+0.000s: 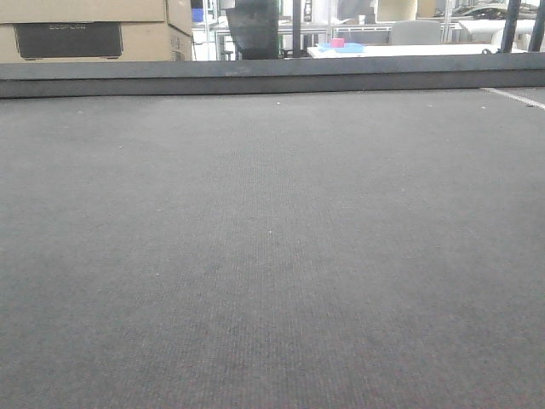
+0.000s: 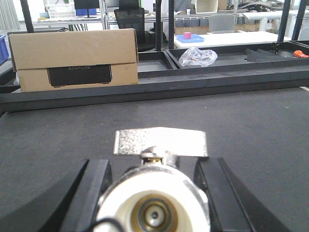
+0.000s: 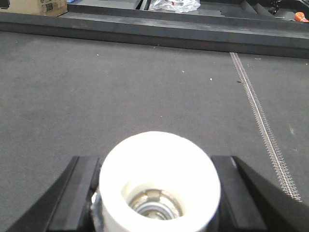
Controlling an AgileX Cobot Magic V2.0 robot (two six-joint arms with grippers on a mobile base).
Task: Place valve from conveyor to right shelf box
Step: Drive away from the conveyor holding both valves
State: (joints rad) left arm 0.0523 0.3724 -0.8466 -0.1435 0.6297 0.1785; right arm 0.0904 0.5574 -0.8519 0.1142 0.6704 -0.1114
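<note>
Even indoor light, blown-out background, valve softly blurred

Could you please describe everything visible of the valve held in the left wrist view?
The small silver metal valve sits end-on to the left wrist camera, its white plastic cap facing the lens with a brassy bore inside. A flat silver handle stands above it. Black fingers clamp it on both sides, over the dark grey woven conveyor belt; whether it touches the belt is hidden.
</note>
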